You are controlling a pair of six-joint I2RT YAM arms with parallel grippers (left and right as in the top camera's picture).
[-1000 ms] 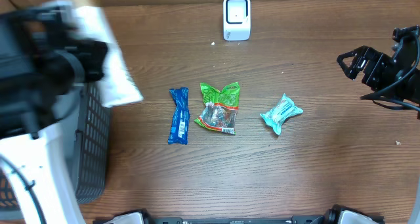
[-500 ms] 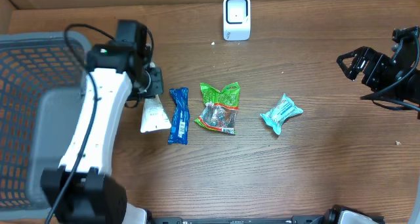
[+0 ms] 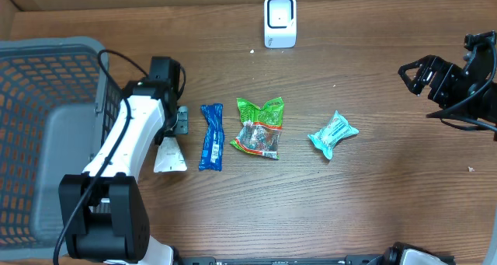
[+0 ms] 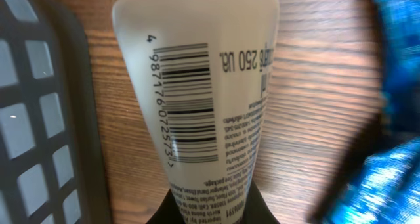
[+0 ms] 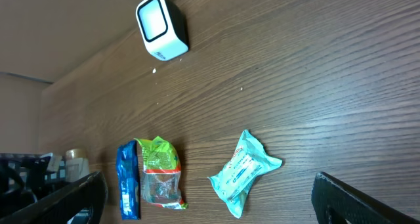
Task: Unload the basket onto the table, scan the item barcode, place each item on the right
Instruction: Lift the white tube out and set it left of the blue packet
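My left gripper [image 3: 172, 136] is shut on the narrow end of a white tube [image 3: 169, 158], held low over the table between the basket and the blue packet. In the left wrist view the tube [image 4: 197, 86] fills the middle with its barcode [image 4: 187, 102] facing the camera, and the gripper [image 4: 210, 209] clamps its near end. The white scanner [image 3: 279, 20] stands at the table's far edge, centre. My right gripper [image 3: 423, 72] hovers open at the far right with nothing in it. In the right wrist view this gripper [image 5: 209, 188] is wide open above the table.
A grey mesh basket [image 3: 31, 78] fills the left side. A blue packet [image 3: 210, 136], a green snack bag [image 3: 258, 127] and a teal packet [image 3: 333, 133] lie in a row mid-table. The scanner [image 5: 161, 27] and teal packet [image 5: 243, 175] show in the right wrist view.
The left arm swung down from above the basket with the tube, then drew it toward the front edge beside the blue packet. The right arm has not moved.
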